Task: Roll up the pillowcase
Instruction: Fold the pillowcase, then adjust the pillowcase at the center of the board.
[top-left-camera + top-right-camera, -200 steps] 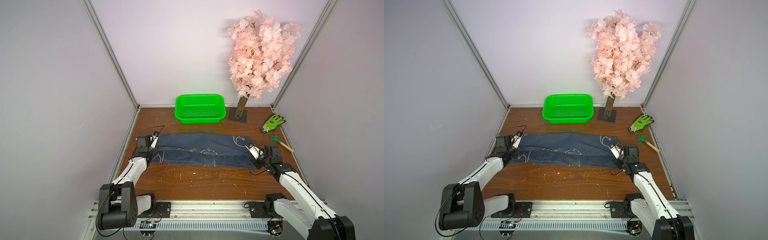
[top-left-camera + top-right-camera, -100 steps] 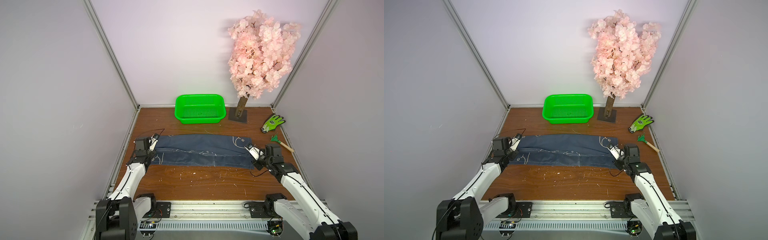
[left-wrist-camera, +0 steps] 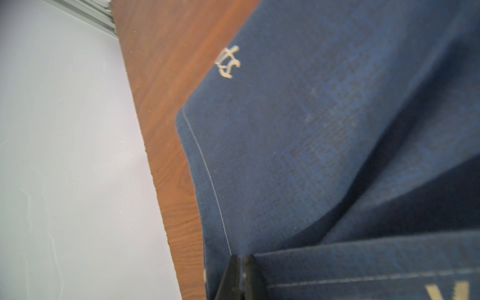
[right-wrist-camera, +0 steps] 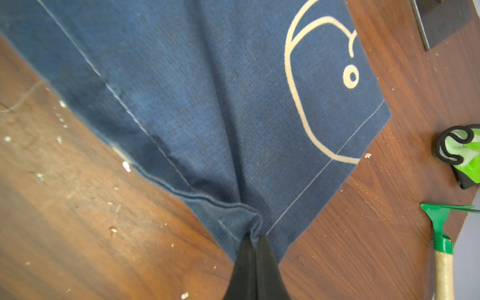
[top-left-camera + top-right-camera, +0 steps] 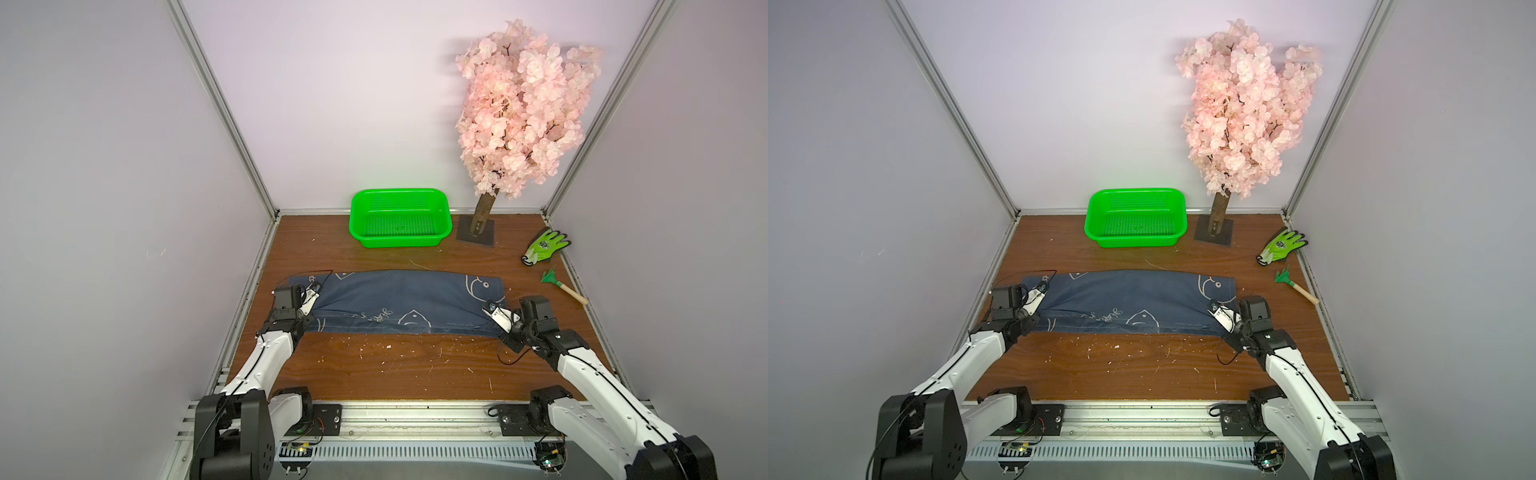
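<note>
The pillowcase (image 5: 399, 301) lay flat across the middle of the worktop (image 5: 374, 365). Its long axis ran from side to side, square to the reach of both arms. It looked doubled along that axis, with a seamed hem running lengthwise over a lower layer that showed closer to the robot. How many layers had been turned could not be told.

The left tool (image 5: 313, 287) sat at the cloth's left short end. In the left wrist view its jaws were drawn narrow, pinching the hemmed edge of the pillowcase (image 3: 298, 145) at the left tool (image 3: 240, 259). The right tool (image 5: 491, 308) sat at the right short end. In the right wrist view the right tool (image 4: 255, 237) was likewise nipped tight on a bunched corner of the pillowcase (image 4: 207, 104). Creases fanned out from the pinch.

Each arm was therefore nearest its own end, and neither was better placed for the middle. The flat cloth not yet taken up lay beyond both tools, towards the back wall and the green basket (image 5: 401, 224). By my reckoning the coming turn depended on that. Both ends should go over together, away from the robot and along the short dimension, so the roll stays parallel to the long axis.

The glove (image 5: 544, 247) and the small rake (image 5: 563, 286) lay off the right end, apart from the cloth.
</note>
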Robot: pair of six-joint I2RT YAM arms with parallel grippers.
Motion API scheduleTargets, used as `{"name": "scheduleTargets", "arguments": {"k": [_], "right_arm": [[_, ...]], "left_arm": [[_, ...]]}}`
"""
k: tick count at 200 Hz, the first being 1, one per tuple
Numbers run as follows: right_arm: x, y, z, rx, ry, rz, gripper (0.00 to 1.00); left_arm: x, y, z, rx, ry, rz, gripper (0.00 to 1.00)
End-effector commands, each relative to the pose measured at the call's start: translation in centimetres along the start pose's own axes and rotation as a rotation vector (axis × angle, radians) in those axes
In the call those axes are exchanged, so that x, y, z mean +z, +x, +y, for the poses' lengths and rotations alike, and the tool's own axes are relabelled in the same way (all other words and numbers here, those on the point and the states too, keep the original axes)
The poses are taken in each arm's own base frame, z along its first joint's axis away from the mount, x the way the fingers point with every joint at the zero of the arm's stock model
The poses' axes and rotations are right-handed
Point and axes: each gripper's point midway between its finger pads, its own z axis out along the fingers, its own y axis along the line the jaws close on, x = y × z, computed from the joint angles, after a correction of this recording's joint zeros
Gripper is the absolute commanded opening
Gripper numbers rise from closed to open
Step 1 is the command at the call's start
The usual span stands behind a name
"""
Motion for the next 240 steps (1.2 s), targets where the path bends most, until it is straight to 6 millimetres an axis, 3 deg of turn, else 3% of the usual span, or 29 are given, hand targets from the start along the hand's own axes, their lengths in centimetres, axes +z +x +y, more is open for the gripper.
{"name": "scheduleTargets", "arguments": {"k": [1, 10, 24, 35, 81, 118, 155, 197, 220, 240], "right_arm": [[0.2, 1.5, -0.2, -0.038, 0.027, 0.078, 0.0], [0.3, 1.6, -0.2, -0.041, 0.034, 0.088, 0.01], [0.4, 1.8, -0.3, -0.047, 0.048, 0.106, 0.16], [0.5, 1.9, -0.2, -0.052, 0.045, 0.111, 0.24], [0.4, 2.2, -0.6, -0.069, 0.059, 0.148, 0.44], [-0.4, 1.9, -1.3, -0.081, 0.062, 0.183, 0.58], [-1.8, 2.4, -3.1, -0.116, 0.122, 0.262, 0.73], [-2.9, 2.7, -4.7, -0.147, 0.186, 0.321, 0.8], [-3.0, 1.1, -5.4, -0.134, 0.198, 0.268, 0.83], [-3.2, -1.7, -5.5, -0.069, 0.174, 0.144, 0.85]], "left_arm": [[0.0, 1.5, -0.2, 0.044, -0.022, 0.048, 0.08], [0.1, 1.6, -0.4, 0.043, -0.015, 0.047, 0.1], [0.2, 1.6, -0.6, 0.038, -0.001, 0.049, 0.2], [0.3, 1.4, -0.7, 0.035, 0.01, 0.048, 0.22], [-0.4, 1.7, 1.0, 0.038, -0.054, 0.088, 0.38], [-1.9, 2.0, 3.1, 0.034, -0.137, 0.122, 0.65], [-3.4, 2.7, 5.3, 0.018, -0.203, 0.173, 0.73], [-4.2, 3.9, 6.0, 0.03, -0.223, 0.232, 0.8], [-4.4, 2.6, 7.1, -0.06, -0.239, 0.192, 0.81], [-4.5, 0.6, 7.8, -0.194, -0.204, 0.12, 0.83]]}}
